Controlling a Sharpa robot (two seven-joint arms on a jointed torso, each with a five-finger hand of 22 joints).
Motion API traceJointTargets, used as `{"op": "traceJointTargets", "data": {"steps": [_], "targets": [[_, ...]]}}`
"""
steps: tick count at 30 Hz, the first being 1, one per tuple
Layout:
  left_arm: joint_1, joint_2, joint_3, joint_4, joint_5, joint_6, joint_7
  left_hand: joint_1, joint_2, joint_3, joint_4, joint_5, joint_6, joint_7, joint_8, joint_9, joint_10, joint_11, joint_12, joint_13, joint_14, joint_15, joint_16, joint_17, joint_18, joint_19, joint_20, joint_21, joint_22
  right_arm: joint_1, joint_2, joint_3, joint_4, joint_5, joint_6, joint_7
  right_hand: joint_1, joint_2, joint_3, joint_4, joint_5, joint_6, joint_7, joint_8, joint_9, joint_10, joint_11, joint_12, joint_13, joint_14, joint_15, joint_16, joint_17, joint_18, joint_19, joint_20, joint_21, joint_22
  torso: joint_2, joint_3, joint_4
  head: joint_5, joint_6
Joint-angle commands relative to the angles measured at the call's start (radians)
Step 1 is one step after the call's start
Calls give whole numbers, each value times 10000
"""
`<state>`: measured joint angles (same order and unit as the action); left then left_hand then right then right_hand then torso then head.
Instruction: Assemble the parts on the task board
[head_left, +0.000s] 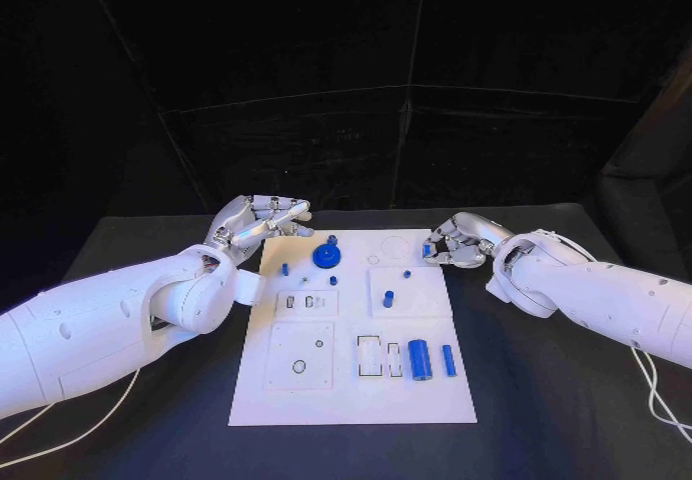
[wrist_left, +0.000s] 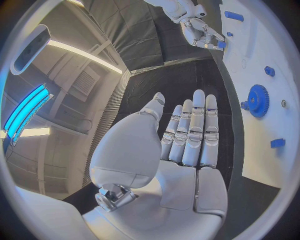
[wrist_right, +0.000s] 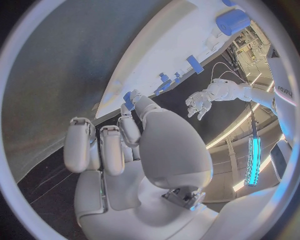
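My right hand (head_left: 459, 243) pinches a small blue part (wrist_right: 128, 98) between thumb and a fingertip, its other fingers curled, just off the far right edge of the task board (head_left: 353, 400). My left hand (head_left: 260, 224) holds nothing, fingers straight and close together, at the board's far left corner. Just beside it I see the blue gear (head_left: 327, 256) on the board. Nearer me lie a blue cylinder (head_left: 420, 359) and a thin blue bar (head_left: 449, 360).

fingers hide most of the blue part (wrist_right: 127, 98) (right hand (wrist_right: 134, 150)).
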<state>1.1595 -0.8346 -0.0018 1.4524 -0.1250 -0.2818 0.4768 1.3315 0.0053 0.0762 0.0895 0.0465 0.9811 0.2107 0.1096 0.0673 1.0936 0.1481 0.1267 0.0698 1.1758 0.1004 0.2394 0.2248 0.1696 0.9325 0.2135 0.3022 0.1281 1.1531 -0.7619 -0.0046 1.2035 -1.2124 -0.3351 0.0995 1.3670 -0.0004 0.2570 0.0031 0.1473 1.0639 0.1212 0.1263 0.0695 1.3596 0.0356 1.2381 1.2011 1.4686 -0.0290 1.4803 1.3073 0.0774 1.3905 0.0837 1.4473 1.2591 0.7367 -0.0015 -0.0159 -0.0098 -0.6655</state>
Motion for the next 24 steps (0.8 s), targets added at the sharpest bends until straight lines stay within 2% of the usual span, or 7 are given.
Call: {"op": "traceJointTargets", "data": {"steps": [1, 5, 9, 14, 19, 24], "targets": [[12, -30, 9, 46, -39, 80, -6, 45, 90, 1, -80, 22, 62, 6, -59, -5, 60, 25, -64, -13, 43, -30, -48, 20, 143, 78, 4, -52, -19, 24, -126, 9, 396, 282, -501, -183, -15, 113, 129, -28, 106, -61, 57, -93, -10, 69, 31, 11, 10, 574, -41, 63, 210, -110, -4, -66, 51, 19, -3, -17, -3, -14, 15], [14, -77, 9, 93, -39, 57, -16, 45, 90, 1, -80, 22, 62, 6, -60, -5, 60, 25, -64, -13, 43, -30, -48, 20, 143, 78, 4, -52, -20, 35, -309, 16, 978, 326, -568, -421, -43, 100, 176, -39, 125, -77, 68, -119, -15, 65, 39, 2, 5, 573, -34, 60, 204, -110, -3, -61, 52, 21, -13, -19, 2, -17, 51], [17, -119, 9, 133, -39, 43, -24, 59, 96, 7, -94, 22, 64, 5, -64, -6, 63, 24, -71, -14, 43, -31, -54, 25, 143, 80, 3, -55, -22, 49, -387, 21, 1507, 313, -614, -789, -69, 85, 200, -42, 130, -84, 75, -134, -18, 63, 46, -2, 3, 573, -29, 60, 206, -111, -2, -57, 53, 24, -30, -37, 9, -18, 42], [20, -144, 9, 129, -39, 32, -29, 59, 96, 7, -94, 22, 64, 5, -64, -6, 63, 24, -71, -14, 43, -31, -54, 25, 143, 80, 3, -55, -22, 62, -295, 24, 2128, -5, -645, -1059, -97, 76, 337, -90, 255, -66, 81, -164, -16, 75, 51, 12, 29, 578, -21, 68, 231, -121, 30, -48, 75, 78, -80, -62, 22, 51, 21], [21, -151, 9, 91, -38, 41, -36, 75, 103, 14, -110, 22, 70, 1, -68, -6, 70, 22, -78, -15, 45, -32, -60, 30, 143, 83, 2, -57, -25, 67, 124, 25, 2745, -830, -699, -1360, -209, 26, 458, -106, 363, -37, 86, -195, -12, 103, 59, 47, 76, 585, -13, 78, 260, -134, 68, -38, 101, 141, -167, -86, 39, 162, -17], [22, -135, 9, 36, -37, 35, -38, 75, 103, 14, -110, 22, 70, 1, -68, -6, 70, 22, -78, -15, 45, -32, -60, 30, 143, 83, 2, -57, -25, 67, 727, 23, 2849, -1440, -679, -1678, -234, 12, 544, -137, 410, -3, 73, -201, -6, 115, 51, 59, 94, 581, -16, 71, 240, -135, 75, -36, 106, 150, -230, -105, 67, 264, -31]]}}
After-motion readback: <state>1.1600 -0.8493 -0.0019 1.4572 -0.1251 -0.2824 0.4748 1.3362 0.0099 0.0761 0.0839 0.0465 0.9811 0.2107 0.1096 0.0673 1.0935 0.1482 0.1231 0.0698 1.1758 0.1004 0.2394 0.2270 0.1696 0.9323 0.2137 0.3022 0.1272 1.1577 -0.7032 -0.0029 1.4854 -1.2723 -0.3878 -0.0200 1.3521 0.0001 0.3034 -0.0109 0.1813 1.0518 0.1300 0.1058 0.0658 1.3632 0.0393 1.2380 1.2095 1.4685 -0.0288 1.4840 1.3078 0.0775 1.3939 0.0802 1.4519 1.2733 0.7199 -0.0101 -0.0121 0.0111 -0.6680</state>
